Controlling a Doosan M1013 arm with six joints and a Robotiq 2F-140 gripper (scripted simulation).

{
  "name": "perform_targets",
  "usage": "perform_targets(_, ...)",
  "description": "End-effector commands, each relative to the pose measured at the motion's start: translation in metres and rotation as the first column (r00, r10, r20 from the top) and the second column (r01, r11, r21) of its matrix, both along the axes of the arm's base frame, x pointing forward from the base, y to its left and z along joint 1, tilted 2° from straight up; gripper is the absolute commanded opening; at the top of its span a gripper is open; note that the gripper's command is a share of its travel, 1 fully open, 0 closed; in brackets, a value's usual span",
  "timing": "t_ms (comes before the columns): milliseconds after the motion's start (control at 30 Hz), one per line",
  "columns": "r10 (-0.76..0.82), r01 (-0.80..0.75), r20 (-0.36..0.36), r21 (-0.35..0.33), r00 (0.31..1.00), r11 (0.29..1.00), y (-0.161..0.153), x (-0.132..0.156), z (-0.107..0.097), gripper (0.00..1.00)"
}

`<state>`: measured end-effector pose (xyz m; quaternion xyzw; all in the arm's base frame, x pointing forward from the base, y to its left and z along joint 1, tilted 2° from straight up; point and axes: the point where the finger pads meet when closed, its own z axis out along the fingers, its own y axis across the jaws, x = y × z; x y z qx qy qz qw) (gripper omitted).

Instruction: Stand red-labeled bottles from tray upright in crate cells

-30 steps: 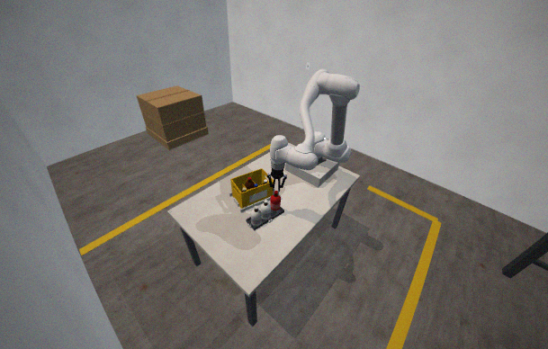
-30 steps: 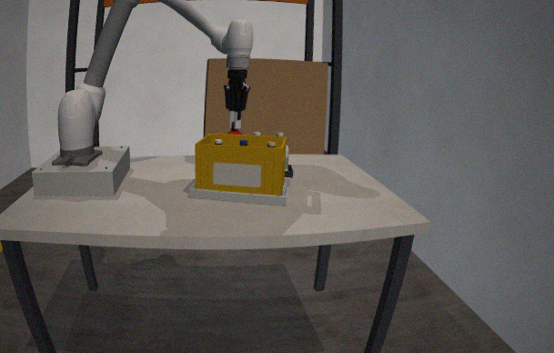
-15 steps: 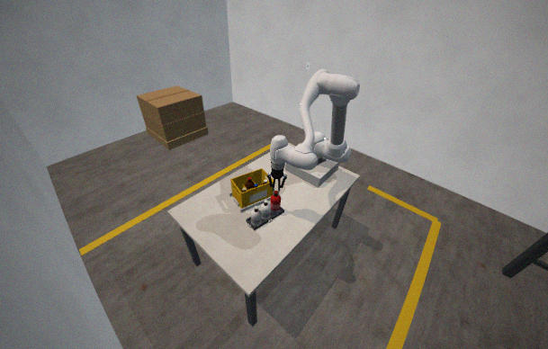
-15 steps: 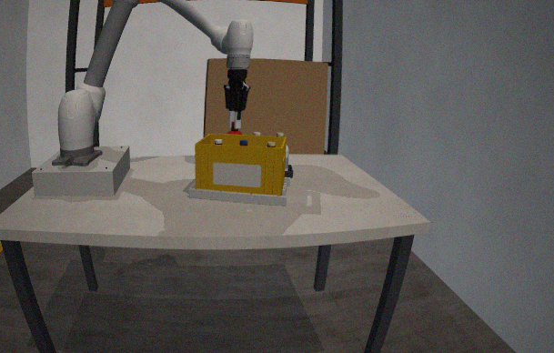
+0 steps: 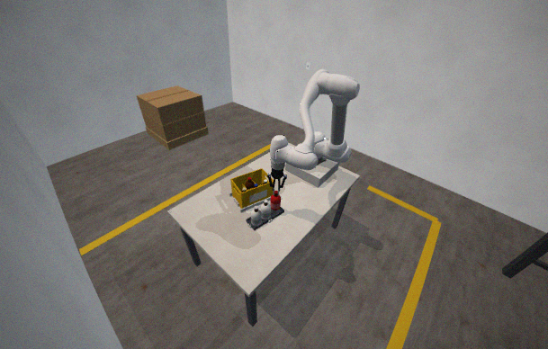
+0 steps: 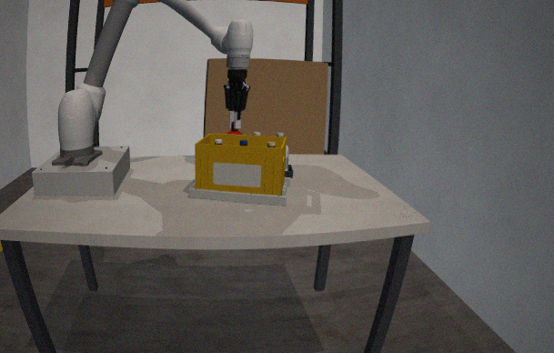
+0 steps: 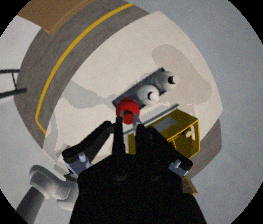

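Observation:
My gripper [image 5: 276, 187] [image 6: 235, 122] [image 7: 128, 116] points down, shut on the top of a red bottle [image 5: 275, 201] [image 6: 235, 133] [image 7: 128, 106]. The bottle is upright, seemingly a little above the right end of the dark tray [image 5: 282, 210] [image 6: 289, 171]; the exact gap is unclear. Two whitish bottles, one [image 5: 256, 218] [image 7: 165, 79] and another [image 5: 265, 211] [image 7: 148, 94], stand on the tray. The yellow crate [image 5: 236, 193] [image 6: 205, 168] [image 7: 180, 119] stands level beside it. It holds a brown bottle [image 5: 249, 183] with a red cap, a blue-capped bottle [image 6: 244, 143] and pale-capped ones [image 6: 218, 142] [image 6: 271, 144]. Its cell floors are hidden.
The crate rests on a low pale base [image 6: 236, 196] on the table [image 5: 216, 229] [image 6: 350, 214]. The arm's grey pedestal [image 5: 319, 174] [image 6: 73, 182] stands at one end of the table. A cardboard box [image 5: 180, 119] lies beyond the table on the floor.

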<state>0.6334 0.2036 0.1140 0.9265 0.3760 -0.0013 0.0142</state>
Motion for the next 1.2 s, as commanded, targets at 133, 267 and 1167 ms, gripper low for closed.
perform_targets(133,0.0,0.0,0.001,0.0,1.0,1.0,0.0,0.0,0.0,0.0)
perform_targets(267,0.0,0.0,0.001,0.0,1.0,1.0,0.0,0.0,0.0,0.0)
perform_targets(1167,0.0,0.0,0.001,0.0,1.0,1.0,0.0,0.0,0.01,0.0)
